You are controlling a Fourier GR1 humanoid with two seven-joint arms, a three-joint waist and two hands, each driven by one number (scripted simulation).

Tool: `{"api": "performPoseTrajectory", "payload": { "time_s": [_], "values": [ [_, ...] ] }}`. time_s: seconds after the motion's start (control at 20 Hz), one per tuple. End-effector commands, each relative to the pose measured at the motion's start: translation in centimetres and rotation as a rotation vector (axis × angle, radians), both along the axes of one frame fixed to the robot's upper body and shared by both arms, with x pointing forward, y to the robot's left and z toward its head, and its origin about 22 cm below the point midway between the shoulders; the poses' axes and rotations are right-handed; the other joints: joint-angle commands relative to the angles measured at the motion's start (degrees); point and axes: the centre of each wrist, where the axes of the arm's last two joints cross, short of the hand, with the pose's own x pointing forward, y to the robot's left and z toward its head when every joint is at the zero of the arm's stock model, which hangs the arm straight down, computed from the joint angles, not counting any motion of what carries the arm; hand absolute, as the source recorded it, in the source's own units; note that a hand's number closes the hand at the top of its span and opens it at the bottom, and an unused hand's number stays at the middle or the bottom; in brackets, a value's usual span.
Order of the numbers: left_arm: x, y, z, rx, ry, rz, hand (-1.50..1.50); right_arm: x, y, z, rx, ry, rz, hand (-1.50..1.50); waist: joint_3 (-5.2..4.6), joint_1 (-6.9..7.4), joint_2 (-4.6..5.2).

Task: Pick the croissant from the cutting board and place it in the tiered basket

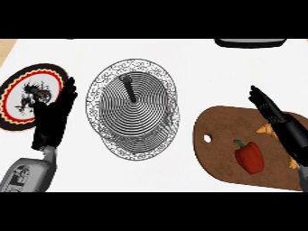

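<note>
A brown cutting board (216,149) lies at the right of the white counter. On it, the tan croissant (265,129) shows only as a tip and a small piece near the wrist; my right hand (276,115) lies over the rest with its fingers straight, pointing away. A red bell pepper (249,156) sits on the board beside it. The wire tiered basket (133,108) stands mid-counter, left of the board. My left hand (55,117) rests open, fingers up, at the left.
A black, red and white patterned plate (16,97) lies at the far left, partly under my left hand. A dark object (251,43) sits at the counter's far edge, top right. Wood shows beyond the counter's left and right edges.
</note>
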Motion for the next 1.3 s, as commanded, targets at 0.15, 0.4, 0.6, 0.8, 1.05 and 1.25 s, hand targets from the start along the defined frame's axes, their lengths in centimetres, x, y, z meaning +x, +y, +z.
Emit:
{"api": "performPoseTrajectory", "payload": {
  "time_s": [0.15,0.4,0.6,0.8,1.05,1.25],
  "values": [
    [-4.2,0.4,-4.4,0.0,0.067,0.087,0.0,2.0,-8.9,7.3,0.088,-0.263,-0.07,1.5,-0.53,0.5,-1.13],
    [-5.5,0.5,-6.4,-0.038,0.115,0.095,0.0,0.2,-16.1,4.2,0.232,-0.109,-0.742,-1.5,-0.47,0.01,-0.48],
    [-4.4,-0.5,-6.7,-0.034,0.124,0.09,0.0,1.2,-17.4,3.2,0.371,-0.214,-0.717,-1.5,-0.5,0.5,-0.63],
    [-7.6,0.0,-7.7,-0.036,0.126,0.093,0.0,-2.6,-21.5,7.3,0.255,-0.164,-0.531,-1.5,-0.6,-0.17,-1.12],
    [-6.8,0.4,-7.8,-0.051,0.13,0.124,0.0,-3.1,-21.5,10.4,-0.096,0.104,-0.38,-1.5,-0.74,-0.62,-1.09],
    [-7.4,1.1,-8.3,-0.051,0.122,0.131,0.0,-3.0,-19.6,13.2,-0.371,0.157,-0.264,-1.5,-0.78,-0.81,-1.2]
  ]
}}
